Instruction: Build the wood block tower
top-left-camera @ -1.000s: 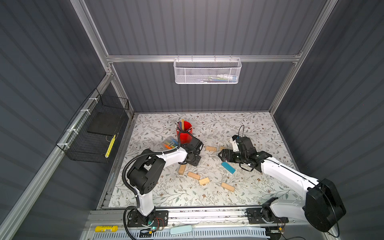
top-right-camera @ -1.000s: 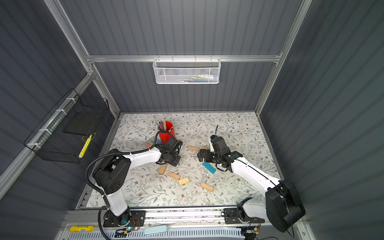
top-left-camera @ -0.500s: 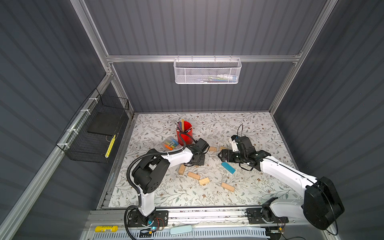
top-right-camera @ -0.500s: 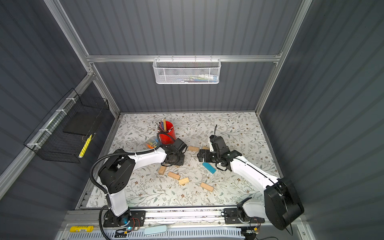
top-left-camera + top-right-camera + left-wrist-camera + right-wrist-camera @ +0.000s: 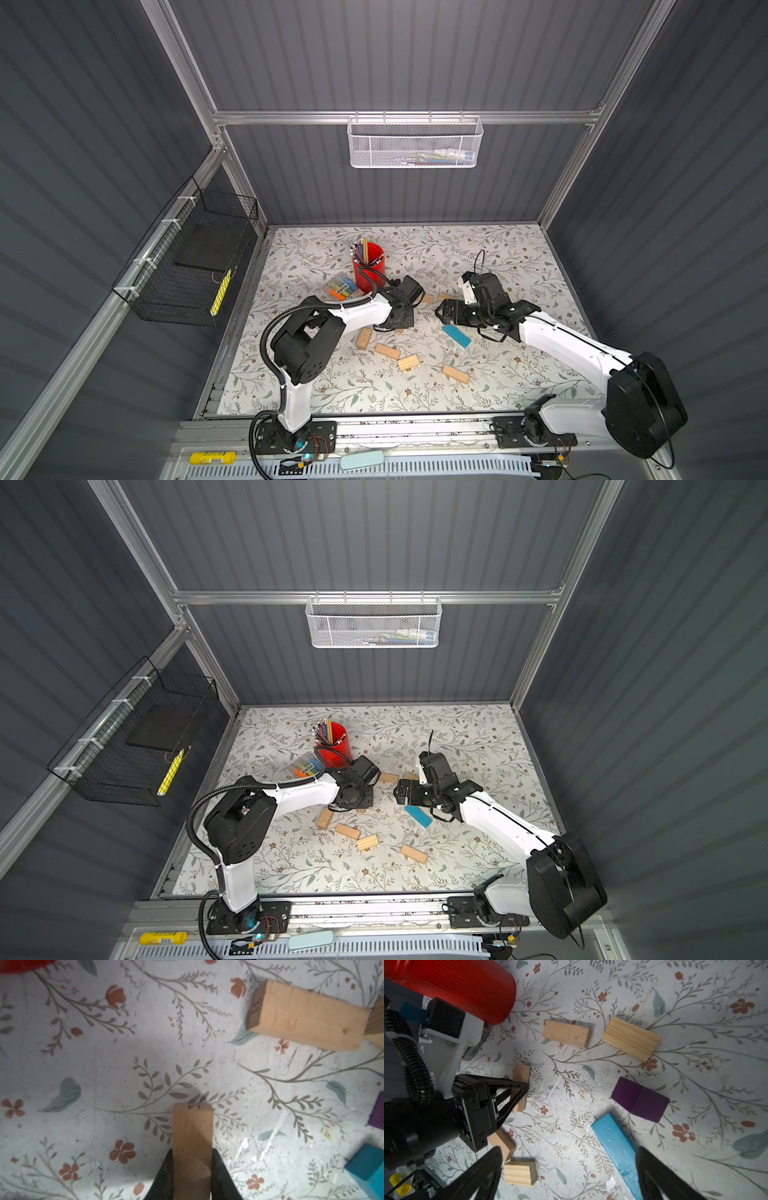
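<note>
- The left gripper (image 5: 192, 1152) is clamped on a tan brick (image 5: 193, 1126). Its jaws press on both long sides, and the brick pokes out ahead of them.
- From where the right wrist looks, that brick sits low over the floral mat (image 5: 478, 249) — touching it or just clear of it, I can't tell.
- The right gripper (image 5: 569, 1169) is spread wide with nothing in its grasp, near the middle of the mat and facing the left one.
- The blue block (image 5: 456, 336) lies flat on the mat just beside the right arm's wrist. In the right wrist view one end of it runs behind a finger.
- The purple block (image 5: 639, 1099) rests close by the blue one, not touching it.
- A smooth brick (image 5: 566, 1033) and a grainy brick (image 5: 630, 1039) lie near each other, not far from the red cup (image 5: 369, 266).
- Four loose bricks (image 5: 387, 351) are scattered flat toward the front — each on its own.
- A marker pack (image 5: 341, 287) lies beside the cup.
</note>
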